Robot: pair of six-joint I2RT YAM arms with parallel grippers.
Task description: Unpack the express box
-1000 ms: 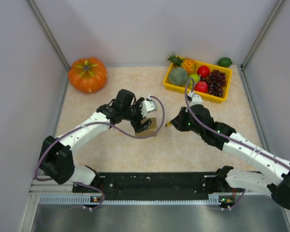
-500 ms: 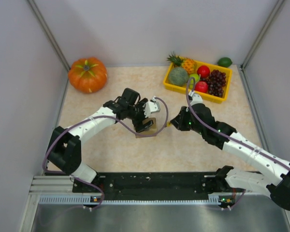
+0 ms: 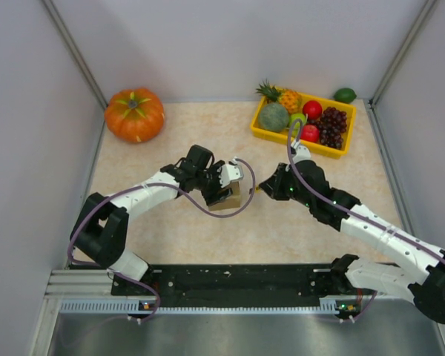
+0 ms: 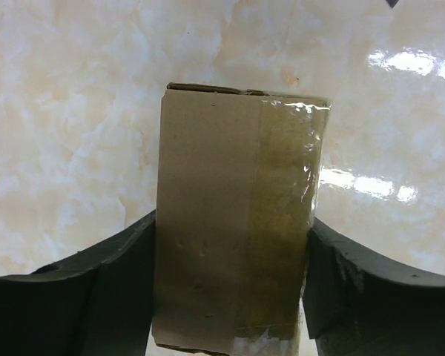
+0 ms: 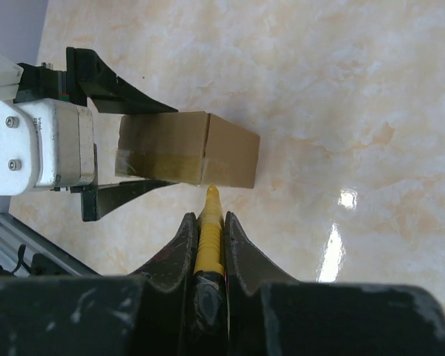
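The express box (image 3: 236,195), a small brown carton with clear tape, sits at the middle of the table. My left gripper (image 3: 227,194) is closing on it, with a black finger on each side in the left wrist view (image 4: 233,297). The box (image 4: 233,215) is in the middle of that view. My right gripper (image 3: 267,188) is shut on a thin yellow tool (image 5: 210,226). The tool's tip points at the box (image 5: 189,148), just short of its side where the taped seam runs. The right gripper (image 5: 208,222) is to the right of the box.
An orange pumpkin (image 3: 134,114) stands at the back left. A yellow fruit tray (image 3: 256,134) with several fruits is at the back right, and a green lime (image 3: 345,95) lies behind it. Grey walls close the left, back and right sides.
My left gripper has come down around the box and begun to close. The right arm has barely moved.
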